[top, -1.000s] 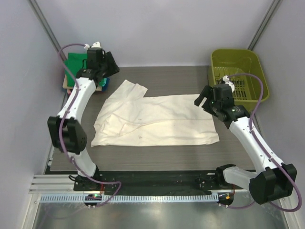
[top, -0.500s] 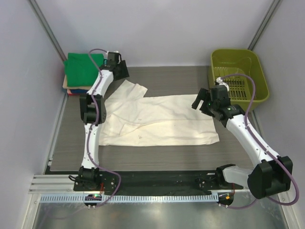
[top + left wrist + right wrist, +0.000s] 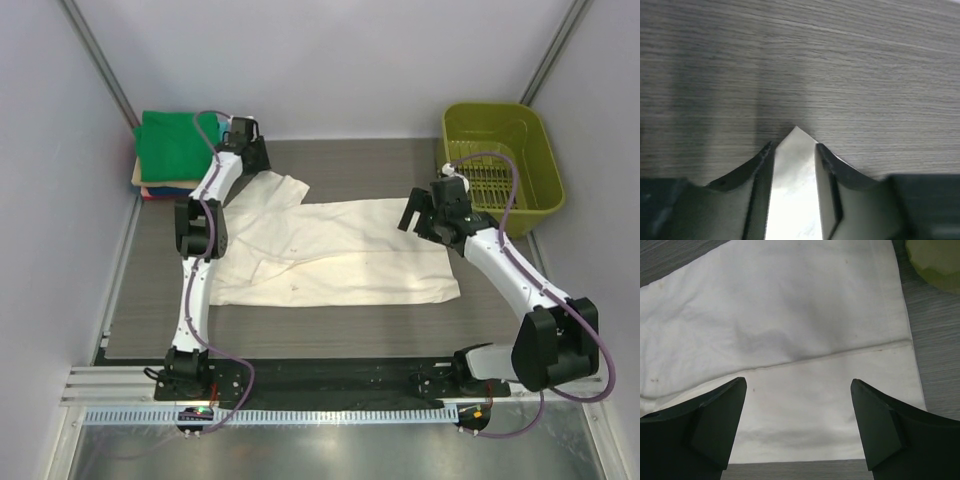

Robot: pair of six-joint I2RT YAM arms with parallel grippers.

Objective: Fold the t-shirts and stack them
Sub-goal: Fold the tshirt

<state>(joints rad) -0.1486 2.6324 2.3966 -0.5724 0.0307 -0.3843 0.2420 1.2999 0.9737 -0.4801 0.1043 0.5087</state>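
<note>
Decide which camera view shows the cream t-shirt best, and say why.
Top external: the whole cream t-shirt lies spread on the table. Right wrist shows only one end beyond the open right fingers; left wrist shows just a pale corner between the closing left fingers.

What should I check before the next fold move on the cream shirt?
1. Left gripper has cloth: not yet, a corner of the cream t-shirt sits between its closing fingers.
2. Right gripper ready to grasp: ok, fingers spread wide, nothing held.
3. Right gripper over the shirt: ok, the hem end fills its wrist view.
4. Shirt lying flat: not ok, its left part is creased and doubled over.
5. Left arm clear of the folded stack: cannot tell from the top view.
6. Basket out of the way: ok, bare table shows between it and the cloth.
</note>
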